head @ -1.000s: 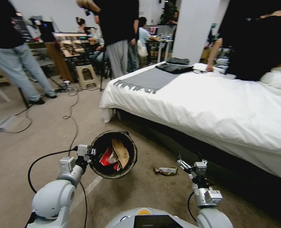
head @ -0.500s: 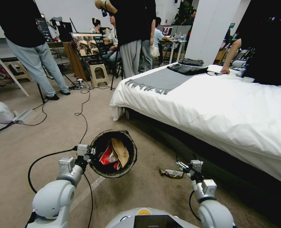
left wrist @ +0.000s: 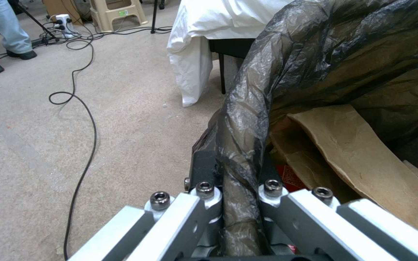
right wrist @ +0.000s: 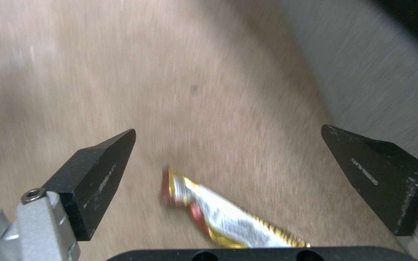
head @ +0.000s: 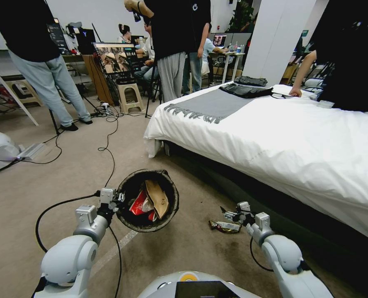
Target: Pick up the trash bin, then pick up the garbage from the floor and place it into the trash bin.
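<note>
Trash bin: dark liner bag folded over rim, tipped with its mouth toward my head camera, clamped at the rim in my left fingers, off the floor. Brown paper and red wrapper inside. Gold-and-white wrapper lies flat on the carpet beside the bed.

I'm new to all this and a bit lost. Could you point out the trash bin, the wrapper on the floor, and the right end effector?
trash bin (head: 130, 184), head view, on its dark liner rim.
wrapper (right wrist: 228, 221), right wrist view, on its white middle.
right end effector (head: 226, 213), head view, between its fingertips.
</note>
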`<state>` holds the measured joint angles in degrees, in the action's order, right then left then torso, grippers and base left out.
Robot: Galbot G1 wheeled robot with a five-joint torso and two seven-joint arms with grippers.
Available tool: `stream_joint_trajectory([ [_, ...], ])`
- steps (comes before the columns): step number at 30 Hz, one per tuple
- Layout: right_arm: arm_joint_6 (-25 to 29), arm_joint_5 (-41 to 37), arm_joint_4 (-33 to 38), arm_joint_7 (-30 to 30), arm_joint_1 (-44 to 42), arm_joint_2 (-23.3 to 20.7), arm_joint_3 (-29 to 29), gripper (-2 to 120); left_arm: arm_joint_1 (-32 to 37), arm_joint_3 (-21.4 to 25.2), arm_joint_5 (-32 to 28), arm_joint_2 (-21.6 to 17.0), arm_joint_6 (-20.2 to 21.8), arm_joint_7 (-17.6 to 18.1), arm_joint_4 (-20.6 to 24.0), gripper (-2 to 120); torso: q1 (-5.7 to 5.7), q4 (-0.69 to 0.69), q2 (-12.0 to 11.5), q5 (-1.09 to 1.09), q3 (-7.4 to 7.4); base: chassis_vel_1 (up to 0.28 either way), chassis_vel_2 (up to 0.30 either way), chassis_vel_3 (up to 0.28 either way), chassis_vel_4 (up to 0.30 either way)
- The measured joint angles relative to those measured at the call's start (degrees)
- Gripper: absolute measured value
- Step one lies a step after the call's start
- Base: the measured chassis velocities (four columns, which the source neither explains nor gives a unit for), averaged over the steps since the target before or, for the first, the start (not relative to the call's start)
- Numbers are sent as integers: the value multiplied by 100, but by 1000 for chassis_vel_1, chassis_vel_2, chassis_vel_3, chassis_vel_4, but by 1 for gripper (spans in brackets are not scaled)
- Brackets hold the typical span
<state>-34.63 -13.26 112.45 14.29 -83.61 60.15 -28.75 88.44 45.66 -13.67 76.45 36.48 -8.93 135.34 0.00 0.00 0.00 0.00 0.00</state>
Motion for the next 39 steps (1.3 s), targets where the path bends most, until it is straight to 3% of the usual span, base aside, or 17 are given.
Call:
stream_joint_trajectory([
  [13, -212, 310, -1121, 1423, 737, -384, 537, 100, -110, -24, -83, -81, 6, -7, -62, 1, 0, 0, 0, 0, 0, 0, 0, 0, 0],
  [39, 255, 864, -2740, 852, 1448, 83, 1156, 100, -144, -125, 32, -2, 29, -7, -94, 1, 0, 0, 0, 0, 0, 0, 0, 0, 0],
])
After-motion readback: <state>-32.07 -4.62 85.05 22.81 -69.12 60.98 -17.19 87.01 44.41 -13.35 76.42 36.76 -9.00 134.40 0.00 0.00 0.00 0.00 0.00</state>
